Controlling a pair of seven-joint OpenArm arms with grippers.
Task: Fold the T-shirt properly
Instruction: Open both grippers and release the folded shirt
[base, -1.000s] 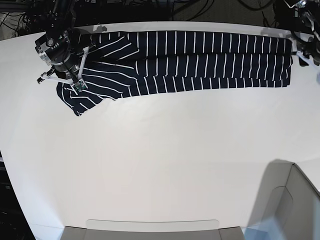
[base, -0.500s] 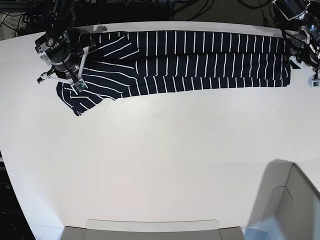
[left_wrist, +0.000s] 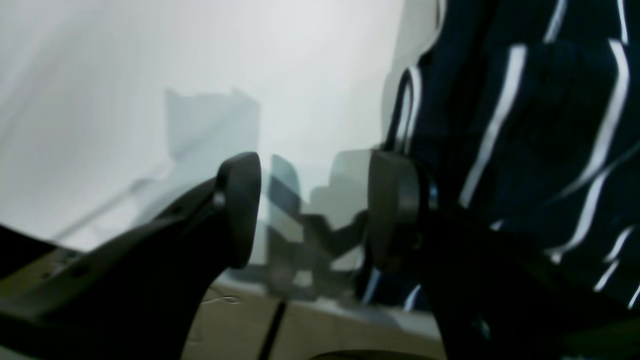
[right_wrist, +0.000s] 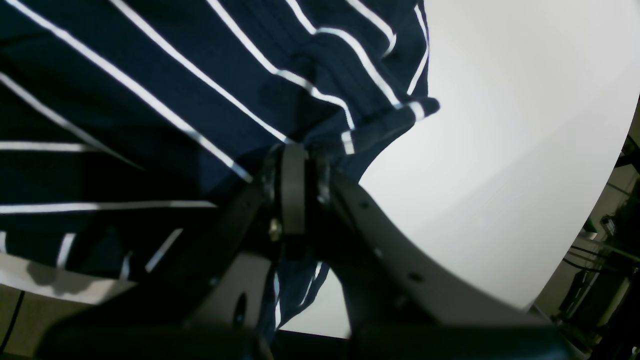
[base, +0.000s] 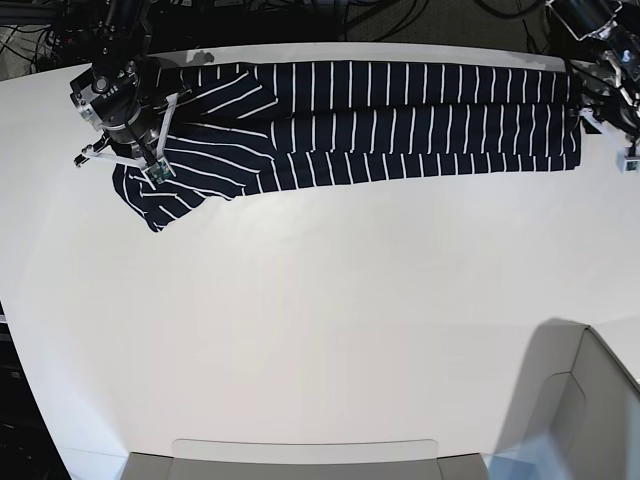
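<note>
The right end effector (right_wrist: 295, 150) is clamped on a fold of the shirt (base: 370, 120) near its sleeve end. The left end effector (left_wrist: 315, 205) stands wide apart, empty, just beside the hem. The shirt lies as a long band along the desk's (base: 320, 320) far edge. It looks light, limp and crease-prone; corners and hems offer the firmest hold.

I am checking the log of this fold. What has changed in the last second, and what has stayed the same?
The left gripper, at the shirt's right end in the base view, moved a little to the left and now hangs open beside the hem, holding nothing. The right gripper stayed shut on the shirt at the sleeve end. The shirt itself lies as before, a long folded strip.
</note>
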